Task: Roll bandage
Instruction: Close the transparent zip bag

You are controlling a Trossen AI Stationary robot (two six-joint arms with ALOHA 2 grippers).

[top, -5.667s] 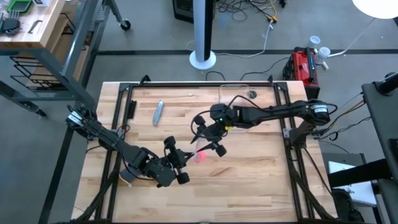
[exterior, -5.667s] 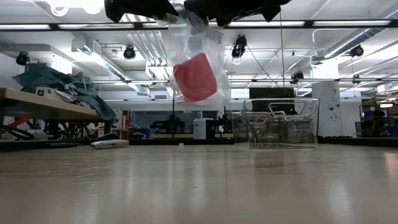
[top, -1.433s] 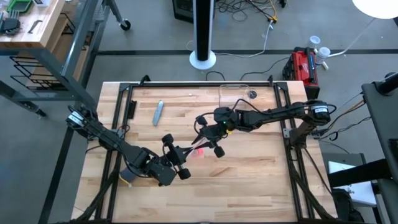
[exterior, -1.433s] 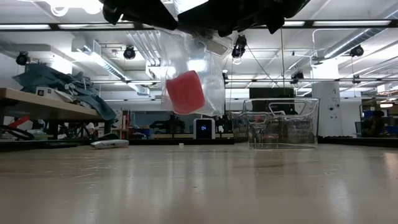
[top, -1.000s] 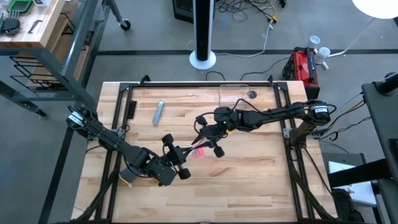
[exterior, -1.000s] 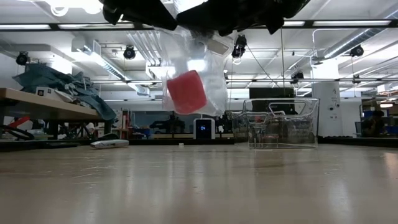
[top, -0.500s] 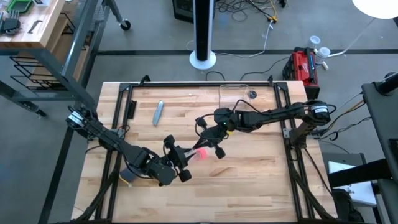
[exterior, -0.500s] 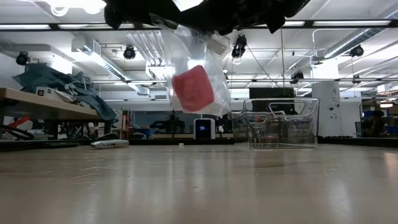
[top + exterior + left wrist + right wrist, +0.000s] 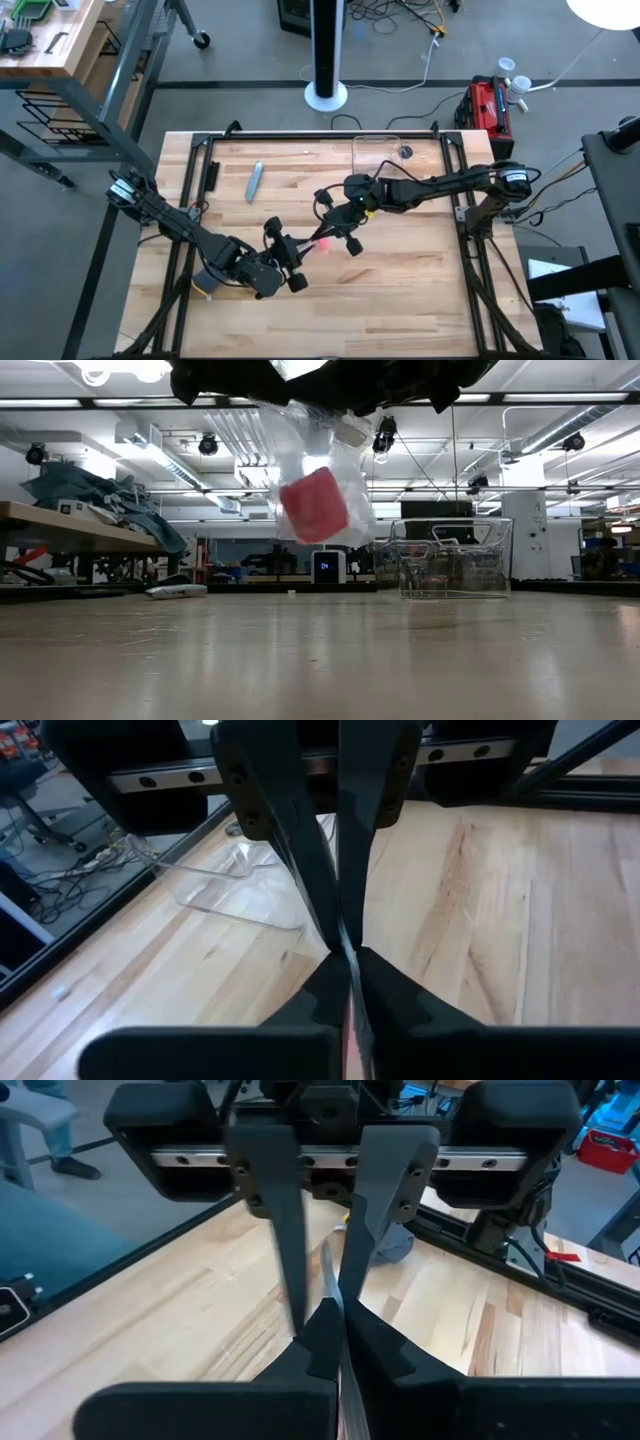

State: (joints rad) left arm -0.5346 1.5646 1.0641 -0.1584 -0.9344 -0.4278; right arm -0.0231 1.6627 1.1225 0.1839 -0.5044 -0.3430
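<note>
Hanging above the table point(image 9: 400, 290) inside a clear plastic bag point(image 9: 340, 470): the bandage point(image 9: 314, 504), a compact pink-red roll, resting low in the bag and well clear of the wood. Held from above by both arms, at about the middle of the table in the high view. Left gripper point(image 9: 289, 262) pressed together on the bag's film, a thin clear edge caught between the closed fingers in the left wrist view; right gripper point(image 9: 340, 228) likewise pinched shut on the film, facing the left one, the bag stretched between the two. Probably very light, judging by how little the film sags under it; soft and squashable too, so likely to deform under a firm squeeze rather than resist. Likely loose in the bag and free to slide or tumble if the bag tilts. Slippery, thin film around it, so a grip through the plastic looks unreliable; better to take hold of the roll itself across its flat sides once out of the bag, or to keep hold of the bag's upper edge as now. Some risk of the roll unwinding if pinched by a loose outer end. Farther back on the table: a clear plastic bin point(image 9: 376, 148) and a small grey object point(image 9: 254, 181), both well apart from the grippers.
</note>
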